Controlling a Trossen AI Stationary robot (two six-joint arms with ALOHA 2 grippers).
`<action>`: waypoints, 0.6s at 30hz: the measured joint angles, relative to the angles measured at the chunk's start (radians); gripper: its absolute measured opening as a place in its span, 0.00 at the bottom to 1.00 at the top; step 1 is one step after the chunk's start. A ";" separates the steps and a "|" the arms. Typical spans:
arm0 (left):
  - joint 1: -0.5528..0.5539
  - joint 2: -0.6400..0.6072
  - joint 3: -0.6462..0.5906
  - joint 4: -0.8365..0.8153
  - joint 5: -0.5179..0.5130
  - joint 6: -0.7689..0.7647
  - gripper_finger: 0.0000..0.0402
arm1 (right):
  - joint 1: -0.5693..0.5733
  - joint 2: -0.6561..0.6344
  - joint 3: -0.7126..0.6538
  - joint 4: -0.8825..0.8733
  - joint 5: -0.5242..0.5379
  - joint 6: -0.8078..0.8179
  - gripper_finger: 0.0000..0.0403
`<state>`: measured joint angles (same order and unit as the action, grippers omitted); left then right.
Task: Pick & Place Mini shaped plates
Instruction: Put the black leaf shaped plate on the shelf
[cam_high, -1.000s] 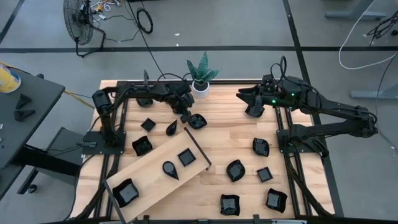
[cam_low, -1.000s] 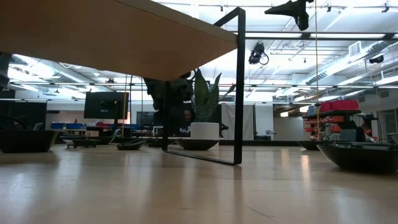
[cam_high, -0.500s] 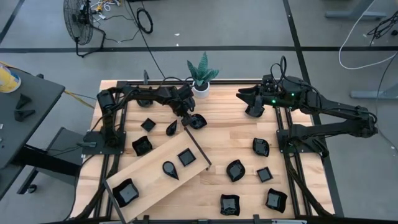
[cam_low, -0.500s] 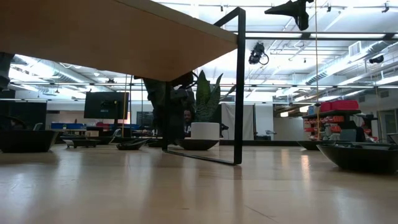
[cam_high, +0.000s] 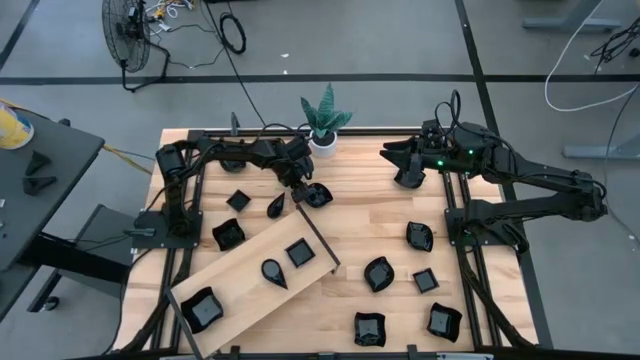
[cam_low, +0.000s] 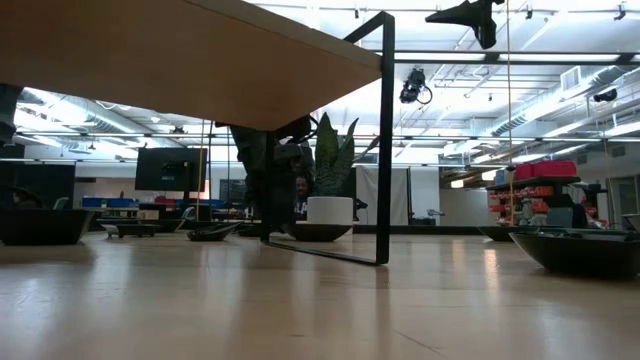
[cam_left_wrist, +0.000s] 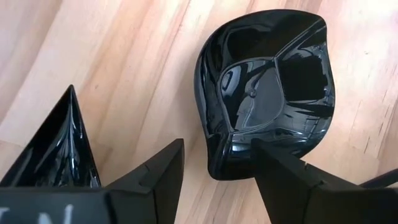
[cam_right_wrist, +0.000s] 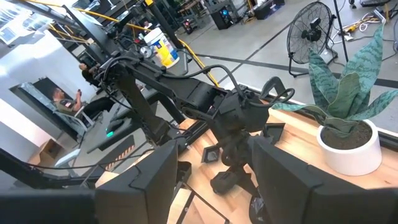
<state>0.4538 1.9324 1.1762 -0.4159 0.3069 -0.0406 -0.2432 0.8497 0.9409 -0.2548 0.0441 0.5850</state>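
Several glossy black mini plates lie on the table. My left gripper (cam_high: 300, 186) (cam_left_wrist: 217, 146) is open and low over a wavy rounded plate (cam_high: 318, 195) (cam_left_wrist: 267, 93) that sits flat on the wood near the plant. One finger stands over the plate's near rim and the other outside it. A pointed plate (cam_left_wrist: 56, 155) (cam_high: 276, 206) lies just beside it. My right gripper (cam_high: 405, 175) (cam_right_wrist: 214, 168) is open and waits above the table's far right part. A wooden board (cam_high: 240, 290) carries three plates. My left gripper comes at the wavy plate from above, pointing down. One finger (cam_left_wrist: 273, 168) is over the bowl at the near rim (cam_left_wrist: 227, 171) and the other finger (cam_left_wrist: 155, 171) is outside on the wood side. I cannot tell whether either finger touches the plate.
A white pot with a green plant (cam_high: 322, 140) stands at the far edge, close behind my left gripper. The raised board's black metal leg (cam_low: 385, 140) stands near the table's middle. More plates (cam_high: 419, 236) (cam_high: 378, 273) (cam_high: 444, 321) are scattered on the right and near sides.
My left gripper has come down toward the wavy plate by the plant and then held still, its fingers open. The plates have not moved.
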 joint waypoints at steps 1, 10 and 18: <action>-0.001 0.000 0.000 0.000 0.000 0.000 0.46 | 0.000 0.000 0.000 0.000 0.000 0.000 0.52; -0.011 0.000 0.000 0.000 -0.007 -0.016 0.30 | 0.000 0.000 0.000 0.000 0.000 0.000 0.52; -0.010 -0.001 0.000 0.000 -0.008 -0.027 0.16 | 0.000 0.000 0.000 0.000 0.000 0.000 0.52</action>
<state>0.4435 1.9316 1.1763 -0.4156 0.2993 -0.0677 -0.2432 0.8497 0.9409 -0.2550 0.0444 0.5850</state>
